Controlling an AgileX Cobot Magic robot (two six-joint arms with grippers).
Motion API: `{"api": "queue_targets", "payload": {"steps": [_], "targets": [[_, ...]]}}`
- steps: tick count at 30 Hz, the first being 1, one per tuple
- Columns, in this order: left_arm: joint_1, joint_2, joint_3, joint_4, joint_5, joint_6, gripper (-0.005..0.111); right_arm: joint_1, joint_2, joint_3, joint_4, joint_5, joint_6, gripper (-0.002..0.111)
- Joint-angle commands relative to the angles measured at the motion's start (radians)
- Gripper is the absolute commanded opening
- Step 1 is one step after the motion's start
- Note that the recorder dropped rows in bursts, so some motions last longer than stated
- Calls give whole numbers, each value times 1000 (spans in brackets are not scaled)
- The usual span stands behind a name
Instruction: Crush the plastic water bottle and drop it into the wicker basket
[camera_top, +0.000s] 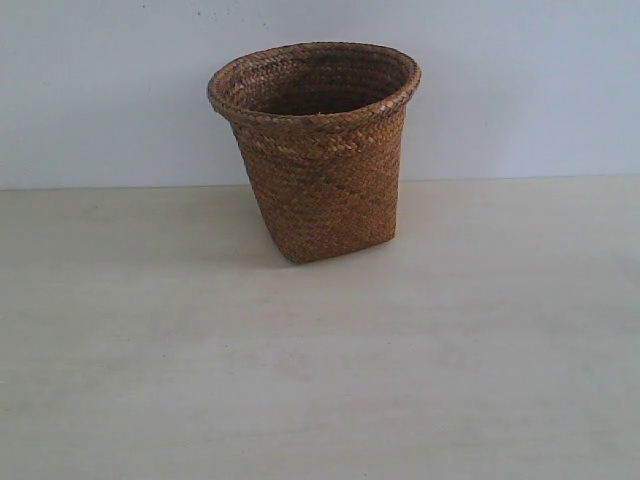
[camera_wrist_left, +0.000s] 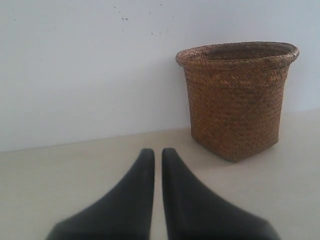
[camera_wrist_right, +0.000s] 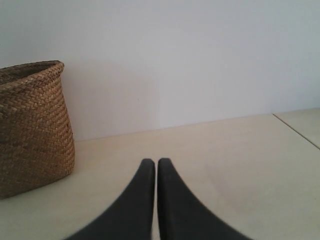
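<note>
The brown wicker basket (camera_top: 318, 150) stands upright at the back of the pale table, near the wall. It also shows in the left wrist view as the wicker basket (camera_wrist_left: 236, 100) and at the edge of the right wrist view as the wicker basket (camera_wrist_right: 31, 125). The plastic water bottle is out of view in every frame. My left gripper (camera_wrist_left: 157, 151) is shut with nothing between its black fingers, a short way from the basket. My right gripper (camera_wrist_right: 152, 161) is shut and empty too, with the basket off to one side. Neither arm shows in the exterior view.
The pale table (camera_top: 320, 380) runs to a plain white wall (camera_top: 100, 90) behind the basket. A seam or table edge (camera_wrist_right: 297, 131) crosses the corner of the right wrist view.
</note>
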Motion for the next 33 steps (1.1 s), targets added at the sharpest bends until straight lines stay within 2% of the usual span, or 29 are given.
{"api": "queue_targets", "payload": {"steps": [1, 7, 12, 14, 33], "targets": [[6, -1, 35, -7, -16, -34, 4, -2, -5, 3, -4, -10, -1, 0], [59, -1, 58, -4, 6, -48, 4, -2, -5, 3, -4, -10, -1, 0], [107, -1, 58, -4, 104, -48, 4, -2, -5, 3, -4, -10, -1, 0], [107, -1, 58, 1, 142, -48, 4, -2, -5, 3, -4, -10, -1, 0], [107, -1, 58, 1, 145, -48, 4, -2, -5, 3, -4, -10, -1, 0]]}}
